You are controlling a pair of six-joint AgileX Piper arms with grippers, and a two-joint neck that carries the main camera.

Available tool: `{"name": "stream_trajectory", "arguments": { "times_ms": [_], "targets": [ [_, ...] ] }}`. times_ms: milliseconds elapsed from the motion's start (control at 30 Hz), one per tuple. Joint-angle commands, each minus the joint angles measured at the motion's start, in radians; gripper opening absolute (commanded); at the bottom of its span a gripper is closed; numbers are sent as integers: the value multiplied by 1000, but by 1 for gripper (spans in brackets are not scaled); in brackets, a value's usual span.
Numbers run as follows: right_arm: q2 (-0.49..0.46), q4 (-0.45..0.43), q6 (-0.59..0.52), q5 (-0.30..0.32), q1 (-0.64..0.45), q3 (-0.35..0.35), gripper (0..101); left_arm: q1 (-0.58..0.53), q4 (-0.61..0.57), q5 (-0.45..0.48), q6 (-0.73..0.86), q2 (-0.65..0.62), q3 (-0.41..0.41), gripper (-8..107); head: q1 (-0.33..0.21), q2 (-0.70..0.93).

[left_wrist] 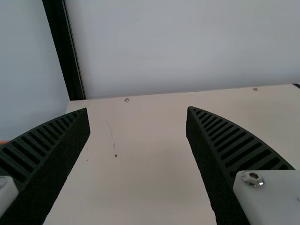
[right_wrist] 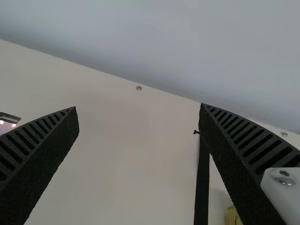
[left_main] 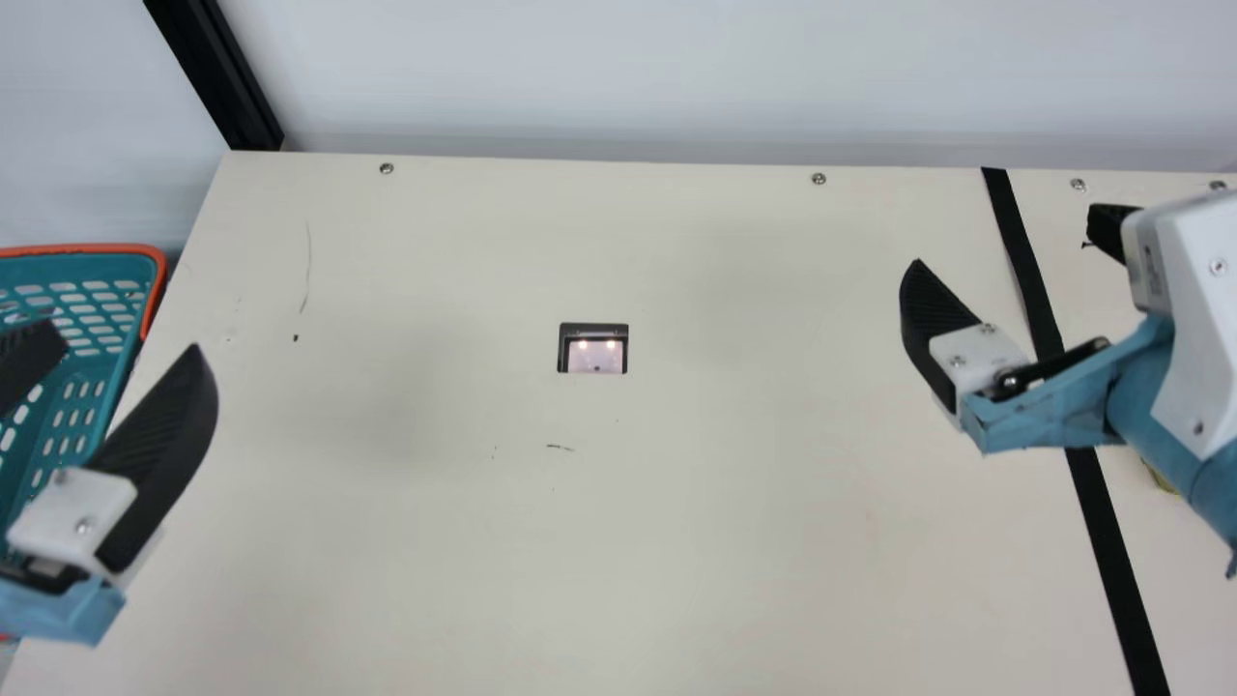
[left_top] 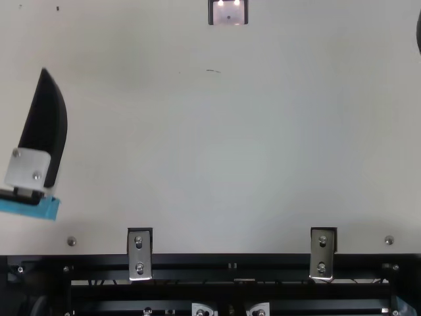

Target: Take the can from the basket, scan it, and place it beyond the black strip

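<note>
Can: whereabouts uncertain; possibly the part-hidden yellowish object (right_wrist: 231,216) past the black strip (left_main: 1022,261), in the main view towards four o'clock from the scanner (left_main: 596,358). Likely light, smooth, dentable; best held mid-barrel, softly.
Basket (left_main: 87,248): nine o'clock.
My left gripper (left_wrist: 138,109), my right gripper (right_wrist: 138,107): fingers spread, nothing between.
</note>
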Motion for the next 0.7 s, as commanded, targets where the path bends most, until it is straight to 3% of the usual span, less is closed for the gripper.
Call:
{"name": "stream_trajectory", "arguments": {
  "times_ms": [0,167,200,433,667],
  "targets": [
    [-31,6,-4,0,3,23,101,21,32,43,-36,-84,25,90,-1,13],
    [-103,24,-5,-15,24,80,101,72,104,140,-84,-212,57,90,-1,13],
    [-119,26,-4,-21,30,93,101,59,81,105,-73,-147,53,90,-1,13],
    [-239,12,29,-59,72,190,101,72,103,139,-83,-213,56,90,-1,13],
    [-353,-71,101,-101,90,282,101,72,103,142,-83,-213,56,90,-1,13]
  ]
}}
